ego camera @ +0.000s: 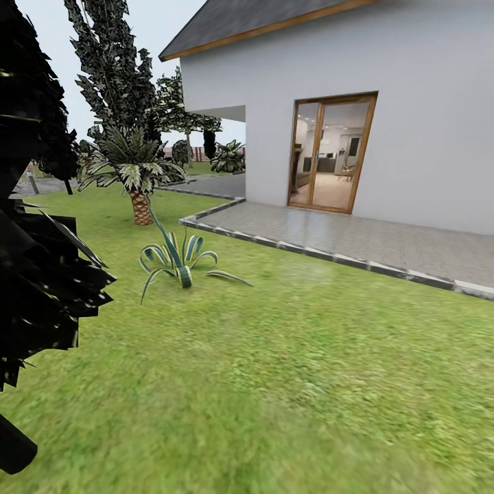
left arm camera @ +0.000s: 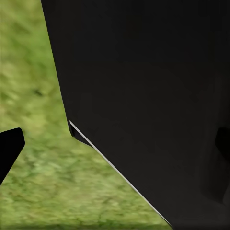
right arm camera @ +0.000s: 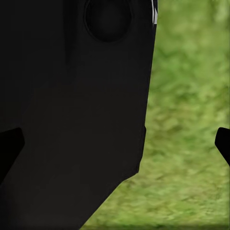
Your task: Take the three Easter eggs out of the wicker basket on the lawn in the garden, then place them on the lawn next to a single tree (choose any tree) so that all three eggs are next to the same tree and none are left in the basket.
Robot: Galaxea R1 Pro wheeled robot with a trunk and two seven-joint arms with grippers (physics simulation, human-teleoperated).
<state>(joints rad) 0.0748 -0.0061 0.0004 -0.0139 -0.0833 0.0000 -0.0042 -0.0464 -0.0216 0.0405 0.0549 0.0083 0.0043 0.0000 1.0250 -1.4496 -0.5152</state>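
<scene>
Lawn [ego camera: 309, 384] w/ spiky plant [ego camera: 177, 259]

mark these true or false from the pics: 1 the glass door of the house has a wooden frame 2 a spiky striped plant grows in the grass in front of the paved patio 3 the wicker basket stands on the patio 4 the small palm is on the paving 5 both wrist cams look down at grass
1. True: the glass door on the white house has a brown wooden frame.
2. True: the spiky striped plant grows in the lawn on the near side of the paved patio.
3. False: the patio is bare paving, with nothing standing on it.
4. False: the small palm grows out of the grass, beside the paving.
5. True: grass fills the ground in both wrist views.
</scene>
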